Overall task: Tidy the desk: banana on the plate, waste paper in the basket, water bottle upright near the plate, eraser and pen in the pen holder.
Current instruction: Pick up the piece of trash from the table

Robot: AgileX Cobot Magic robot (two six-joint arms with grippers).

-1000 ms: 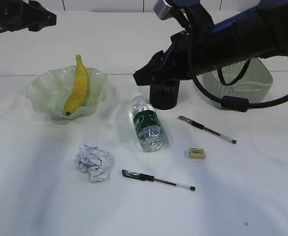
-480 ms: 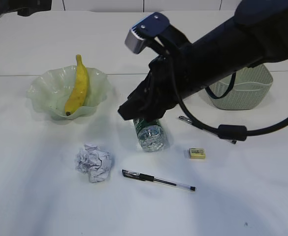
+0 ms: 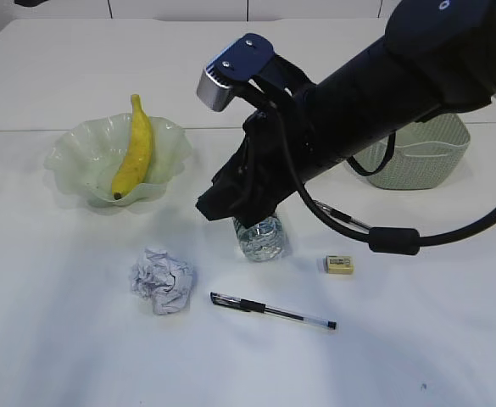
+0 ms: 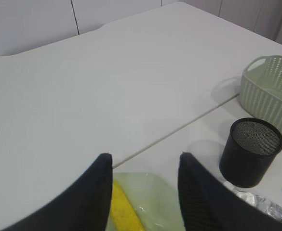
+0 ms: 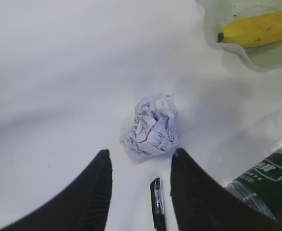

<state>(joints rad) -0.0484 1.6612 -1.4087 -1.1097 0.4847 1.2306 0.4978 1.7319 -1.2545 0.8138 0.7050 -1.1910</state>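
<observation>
The banana [image 3: 133, 153] lies in the pale green plate [image 3: 61, 157]. Crumpled waste paper [image 3: 161, 281] sits on the table in front of it. The water bottle [image 3: 260, 237] lies on its side, half hidden under my right arm. One pen [image 3: 273, 311] and the eraser [image 3: 339, 264] lie nearer the front; a second pen [image 3: 349, 222] shows partly under the arm. My right gripper [image 5: 141, 154] hangs open and empty above the table just short of the paper [image 5: 151, 127], over the pen's cap end [image 5: 156, 204]. My left gripper [image 4: 144, 159] is open and empty above the plate [image 4: 160, 192] and banana [image 4: 124, 207].
The black mesh pen holder [image 4: 250, 151] stands beside the bottle's cap [image 4: 247, 197], hidden behind my right arm in the exterior view. The green basket [image 3: 426, 157] stands at the back right. A seam between tabletops runs behind the plate.
My right arm has swung left and down across the bottle toward the paper. The left arm has drawn back out of the exterior view's top left corner.
</observation>
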